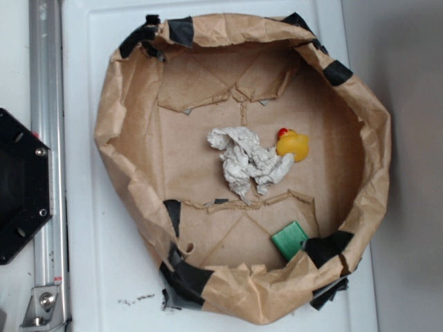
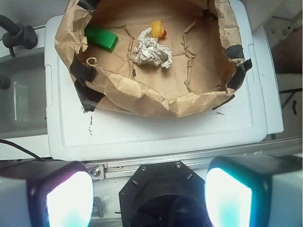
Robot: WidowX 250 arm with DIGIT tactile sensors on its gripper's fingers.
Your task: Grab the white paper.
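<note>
Where the paper bag (image 1: 124, 131) sits, you have three items inside: one white paper (image 1: 246, 162) central, one duck (image 1: 293, 144) touching it, one green block (image 1: 288, 239) near the rim; claw (image 2: 149, 196) spread, empty.

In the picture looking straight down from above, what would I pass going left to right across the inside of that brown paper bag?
Left wall of the brown paper bag → white paper → yellow rubber duck → the bag's right wall. The green block lies lower down, level with the duck in left-right order, so I leave it out.
</note>
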